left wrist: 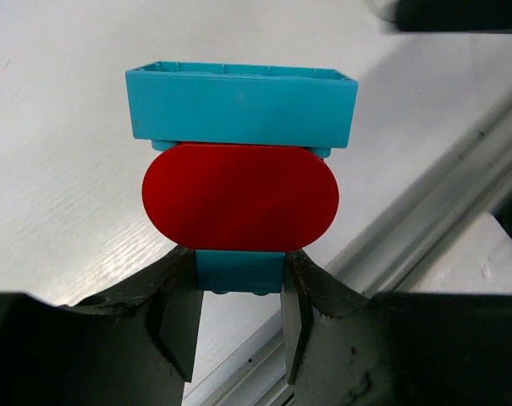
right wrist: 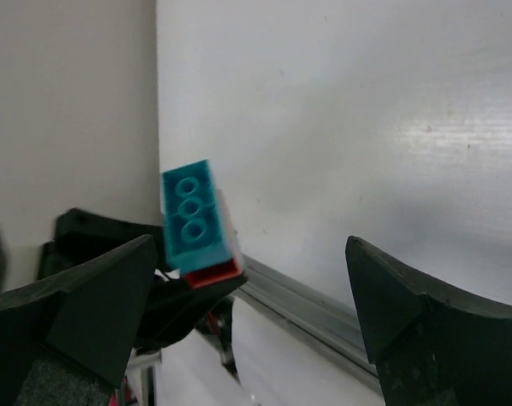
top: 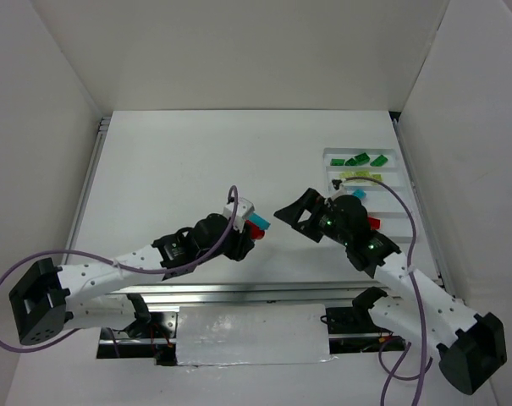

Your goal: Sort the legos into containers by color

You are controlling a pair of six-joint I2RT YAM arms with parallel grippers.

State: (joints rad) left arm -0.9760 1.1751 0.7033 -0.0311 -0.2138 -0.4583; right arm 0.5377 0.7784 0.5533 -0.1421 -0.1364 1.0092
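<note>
Two claws — left claw [top: 246, 222], right claw [top: 291, 216] — one tray [top: 326, 154], four dark green legos [top: 355, 159].

**Bright Overhead, Softer at the Wrists**

From above, white light, near blown-out on the matte white tabletop [top: 196, 169], soft shadows beneath both black-and-white arms [top: 112, 269]. Left wrist: crisp on the red oval plastic plate [left wrist: 239, 199], deep shade over the dark fingers [left wrist: 181, 321]. Right wrist: mild blur on the cyan plastic brick [right wrist: 195, 216], streaky glare on the tabletop.
</note>
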